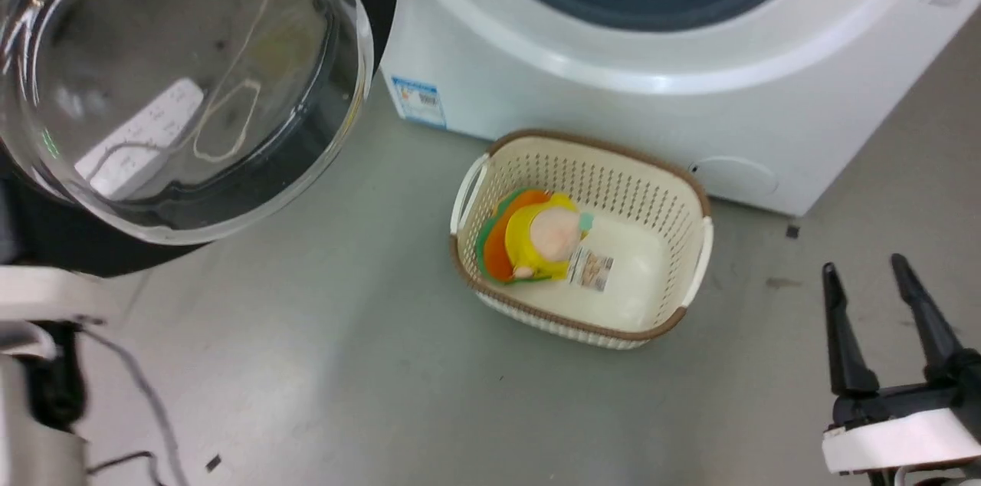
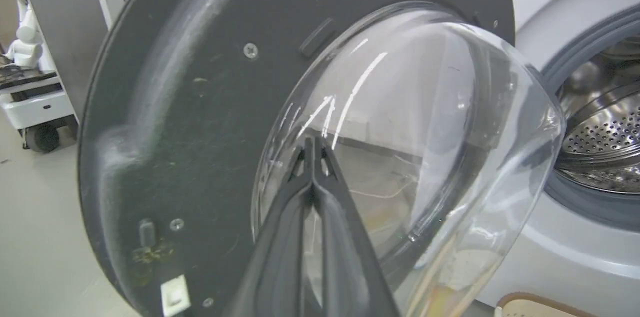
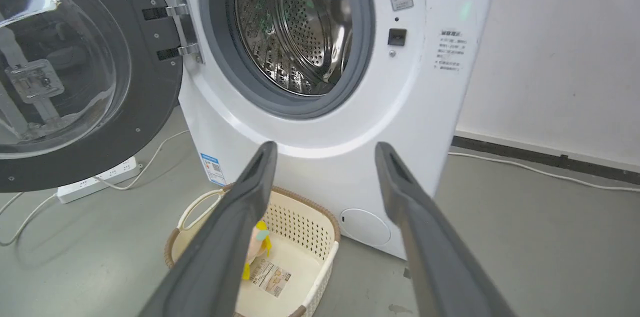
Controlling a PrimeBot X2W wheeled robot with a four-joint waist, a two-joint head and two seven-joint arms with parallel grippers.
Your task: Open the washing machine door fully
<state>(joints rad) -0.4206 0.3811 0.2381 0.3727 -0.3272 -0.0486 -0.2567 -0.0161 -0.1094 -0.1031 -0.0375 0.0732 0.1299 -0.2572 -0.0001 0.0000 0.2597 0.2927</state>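
Observation:
The washing machine door (image 3: 150,82) stands swung wide to the left on its metal hinge (image 3: 182,27), its dark inner face and clear glass bowl (image 1: 176,87) towards me. The white washing machine (image 1: 613,87) has its steel drum (image 3: 295,22) and grey seal uncovered. In the left wrist view my left gripper (image 2: 312,142) is shut with nothing in it, its tips right at the bulging glass of the door (image 2: 190,107). My right gripper (image 1: 862,265) is open and empty, low at the right, well away from the machine (image 3: 320,132). From its own wrist view the right gripper (image 3: 325,149) points at the machine's front.
A cream perforated basket (image 1: 598,145) holding a yellow, orange and green soft toy (image 1: 536,237) sits on the grey floor before the machine. A white power strip (image 3: 95,179) with cables lies under the door. A wall (image 3: 560,57) stands right of the machine, and a white wheeled cart (image 2: 30,102) beyond the door.

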